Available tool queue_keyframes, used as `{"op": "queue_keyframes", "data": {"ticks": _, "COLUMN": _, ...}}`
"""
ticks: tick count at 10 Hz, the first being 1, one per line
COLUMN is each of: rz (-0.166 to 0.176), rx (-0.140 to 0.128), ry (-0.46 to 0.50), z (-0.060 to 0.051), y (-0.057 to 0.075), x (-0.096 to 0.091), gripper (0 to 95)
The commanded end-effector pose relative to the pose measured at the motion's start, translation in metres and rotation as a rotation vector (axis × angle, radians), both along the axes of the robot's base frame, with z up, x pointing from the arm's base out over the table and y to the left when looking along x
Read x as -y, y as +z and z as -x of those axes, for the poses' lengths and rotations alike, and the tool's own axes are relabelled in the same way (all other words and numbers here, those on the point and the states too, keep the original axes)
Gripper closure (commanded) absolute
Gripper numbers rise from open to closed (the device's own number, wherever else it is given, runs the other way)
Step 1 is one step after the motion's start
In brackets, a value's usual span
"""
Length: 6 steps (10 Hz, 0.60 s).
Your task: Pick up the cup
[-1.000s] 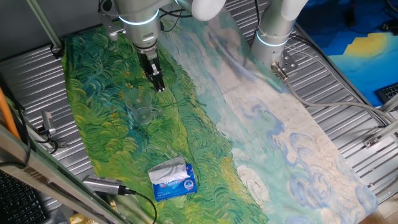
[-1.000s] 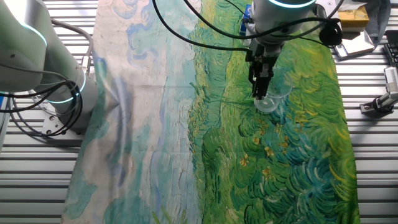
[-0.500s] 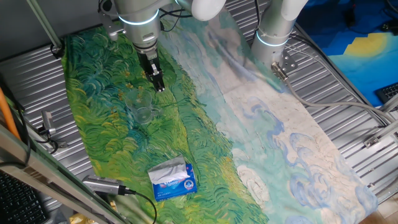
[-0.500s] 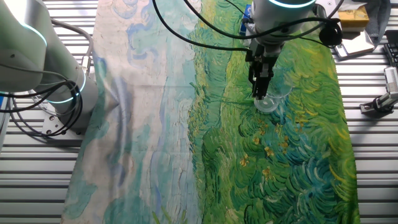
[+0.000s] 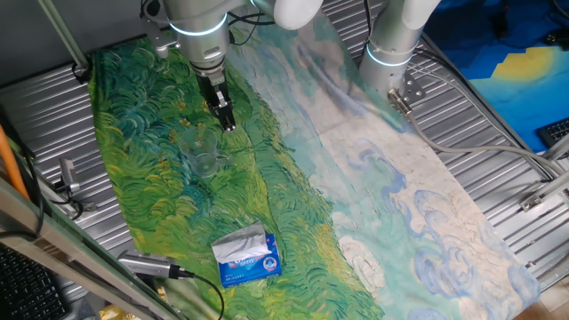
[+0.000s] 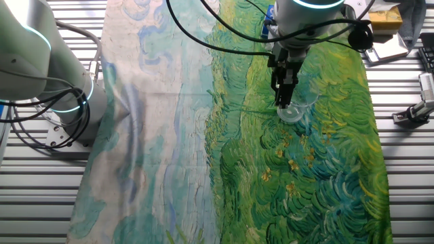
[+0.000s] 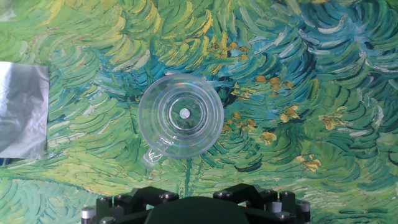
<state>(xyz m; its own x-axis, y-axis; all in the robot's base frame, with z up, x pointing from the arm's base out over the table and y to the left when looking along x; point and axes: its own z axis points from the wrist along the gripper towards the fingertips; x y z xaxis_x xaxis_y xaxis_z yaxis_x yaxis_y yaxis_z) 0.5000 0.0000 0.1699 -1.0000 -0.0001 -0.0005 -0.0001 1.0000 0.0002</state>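
Altogether there is one cup, one tissue packet and one painted cloth spread over the worktop. The clear cup stands upright on the green part of the cloth, rim up. The end effector hangs just beside the cup; its fingers are wide open. Nothing has shifted since the earlier frames: arm, cup and packet sit exactly where they were.

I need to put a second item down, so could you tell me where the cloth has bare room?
The pale blue-white half of the cloth is free. Crowded: the green side, where the pincer hangs beside the cup, with the tissue packet nearer the edge.
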Motion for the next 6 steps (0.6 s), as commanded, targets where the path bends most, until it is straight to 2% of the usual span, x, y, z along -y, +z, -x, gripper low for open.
{"op": "queue_keyframes", "data": {"ticks": 1, "rz": -0.044, "rx": 0.021, "ry": 0.364, "z": 0.0, "y": 0.0001, "x": 0.0, "gripper": 95.0}}
{"op": "queue_keyframes", "data": {"ticks": 3, "rz": -0.021, "rx": 0.015, "ry": 0.371, "z": 0.0002, "y": 0.0003, "x": 0.0002, "gripper": 95.0}}
{"op": "queue_keyframes", "data": {"ticks": 6, "rz": -0.022, "rx": 0.015, "ry": 0.379, "z": 0.0003, "y": 0.0003, "x": 0.0002, "gripper": 95.0}}
